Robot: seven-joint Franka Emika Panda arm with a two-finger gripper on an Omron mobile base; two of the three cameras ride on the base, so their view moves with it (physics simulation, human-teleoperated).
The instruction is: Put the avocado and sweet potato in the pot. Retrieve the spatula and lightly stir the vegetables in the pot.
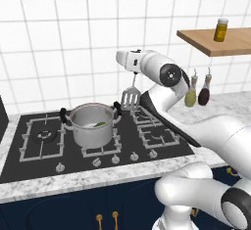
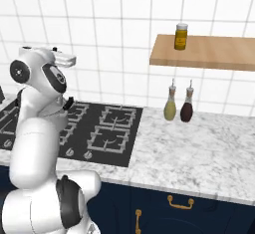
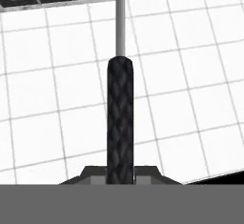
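While gripper clamps spatula handle | long axis vertical | head hangs down

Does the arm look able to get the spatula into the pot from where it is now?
Probably yes: the gripper holds the spatula head-down just right of the pot, whose open mouth looks unobstructed.

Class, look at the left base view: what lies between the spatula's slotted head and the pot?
Nothing but the pot's right black handle. The spatula hangs head-down from the hand, just right of the pot, above the stove.
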